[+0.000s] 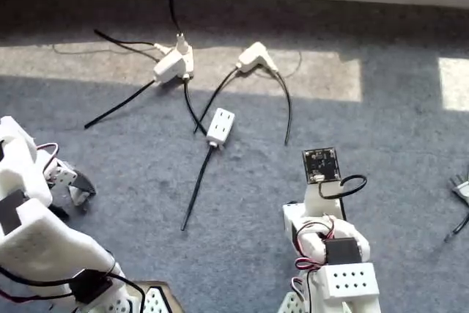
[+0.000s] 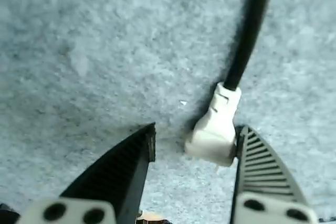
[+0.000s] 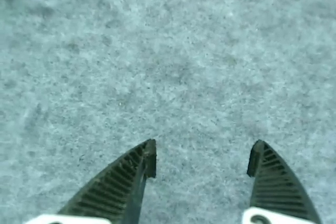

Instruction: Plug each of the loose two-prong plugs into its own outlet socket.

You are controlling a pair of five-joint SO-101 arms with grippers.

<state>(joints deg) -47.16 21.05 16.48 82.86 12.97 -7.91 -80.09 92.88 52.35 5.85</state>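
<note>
Since everything's laid flat on the grey carpeted surface (image 1: 396, 152), both grippers are held low over it. The right gripper (image 3: 203, 148) is held with fingers spread over bare carpet, nothing to grab there. The left gripper (image 2: 197, 132) is spread too, probably lined up for a pinch. A free outlet socket (image 1: 220, 125) is left mid-surface, and the loose white plug (image 2: 212, 132) is found lying between the left fingers.

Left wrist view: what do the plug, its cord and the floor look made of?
The plug looks like smooth, off-white moulded plastic with a dull sheen. Its cord seems to be black rubber or vinyl, smooth and round. The floor is probably short-pile grey carpet, judging by its fuzzy texture.
</note>
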